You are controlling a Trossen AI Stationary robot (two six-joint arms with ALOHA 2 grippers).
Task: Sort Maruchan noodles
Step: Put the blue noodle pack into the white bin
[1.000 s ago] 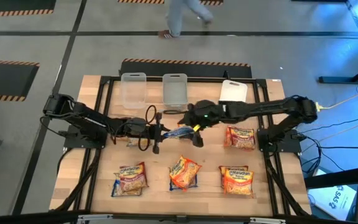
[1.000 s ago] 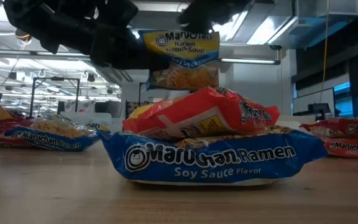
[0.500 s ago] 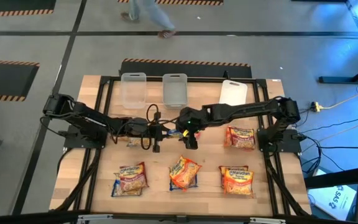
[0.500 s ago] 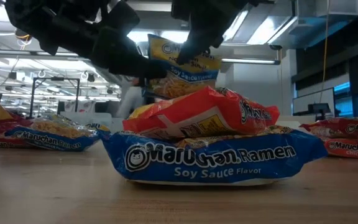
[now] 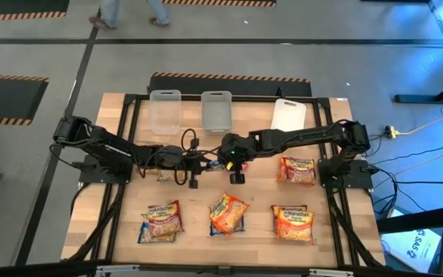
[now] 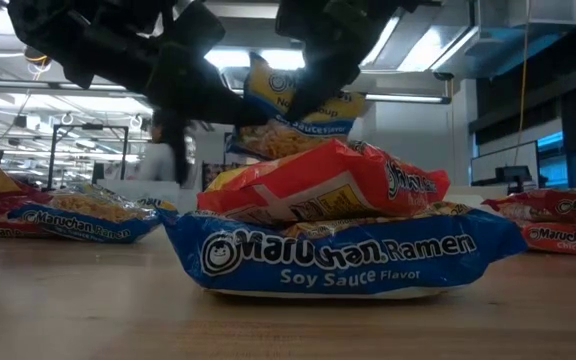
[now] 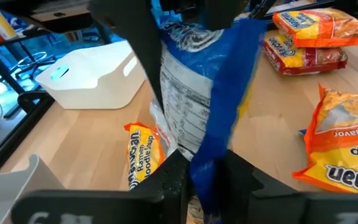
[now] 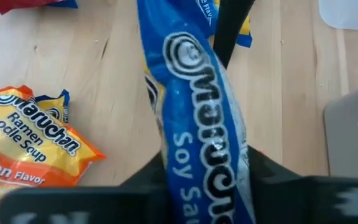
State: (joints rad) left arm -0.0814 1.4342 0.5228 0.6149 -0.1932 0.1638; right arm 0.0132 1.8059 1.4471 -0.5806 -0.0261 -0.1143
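Note:
A blue-and-yellow Maruchan noodle packet (image 6: 303, 115) hangs above the table's middle, between my two grippers. My left gripper (image 5: 200, 163) reaches in from the table's left and is shut on it. My right gripper (image 5: 232, 159) comes from the right, slanting down, and is also shut on it. The packet (image 8: 201, 106) reads Soy Sauce in the right wrist view. Below it, an orange packet (image 6: 328, 185) lies on a blue Soy Sauce packet (image 6: 328, 255) on the table. My left gripper pinches the packet's left end (image 7: 207, 165) between its two fingers, coming almost level from the table's left. The packet stands on edge, lifted clear of the table. My right gripper pinches the packet's upper right part (image 8: 210, 168) between its two fingers, slanting down from the right. The wrapper stands edge-on between the fingers (image 8: 266, 177) and is tilted.
Piles of packets lie at the near left (image 5: 161, 221), near middle (image 5: 228, 213), near right (image 5: 293, 223) and right (image 5: 298, 170); another packet (image 5: 164, 176) lies under my left arm. A clear tub, a grey tub and a white tub (image 5: 289, 114) stand along the far edge.
My right gripper has come down and toward the table's left onto the hanging packet and taken hold of it. The packet, upright a second ago in my left gripper, now leans over and is crumpled at its top.

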